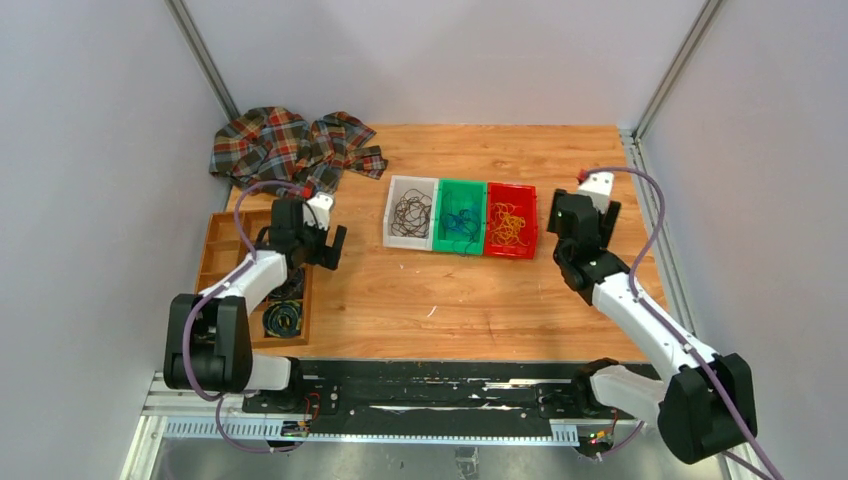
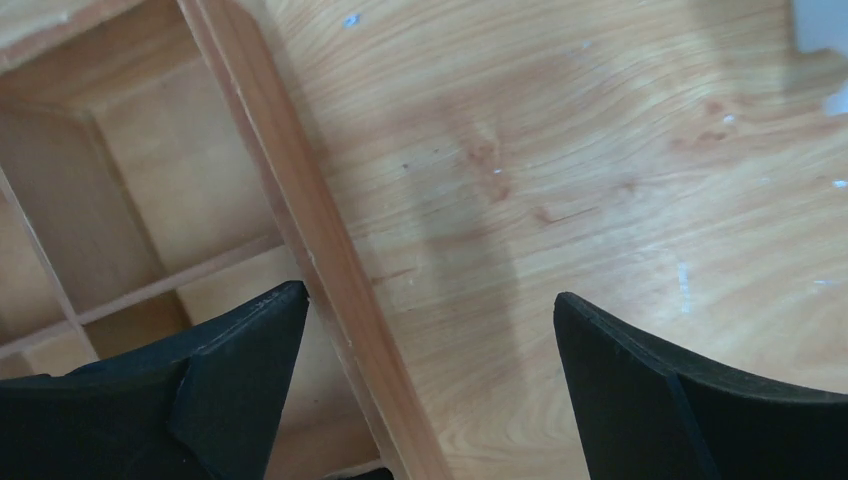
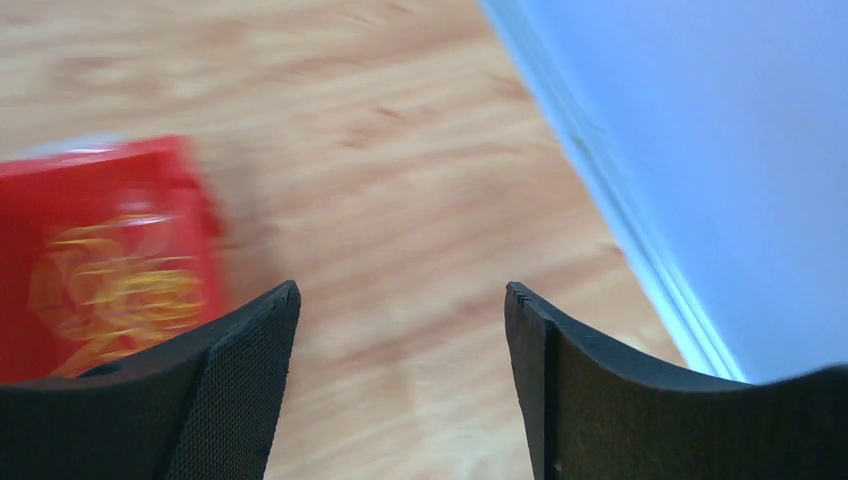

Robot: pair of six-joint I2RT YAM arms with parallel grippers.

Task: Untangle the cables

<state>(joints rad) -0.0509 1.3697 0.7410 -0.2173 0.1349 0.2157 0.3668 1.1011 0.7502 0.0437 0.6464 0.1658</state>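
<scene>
Your table (image 1: 420,300) is wood grain with a smooth, faintly satin top, while the compartment tray (image 2: 300,200) looks like bare matt wood. The white bin (image 1: 412,179), green bin (image 1: 462,182) and red bin (image 1: 512,186) read as glossy plastic. The plaid cloth (image 1: 290,145) is soft woven fabric. Pads (image 3: 235,400) on your right gripper (image 3: 400,290) are matt black with a fine mesh texture.

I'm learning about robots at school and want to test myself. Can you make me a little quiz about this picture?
1. True or false: the right gripper is holding a cable.
2. Which colour of bin holds the yellow-orange cables? A white, B green, C red.
3. Fill in: the plaid cloth lies at the table's far ____ corner.

Key
1. False: its jaws stand open with nothing between them.
2. C, the red bin.
3. Left.
</scene>
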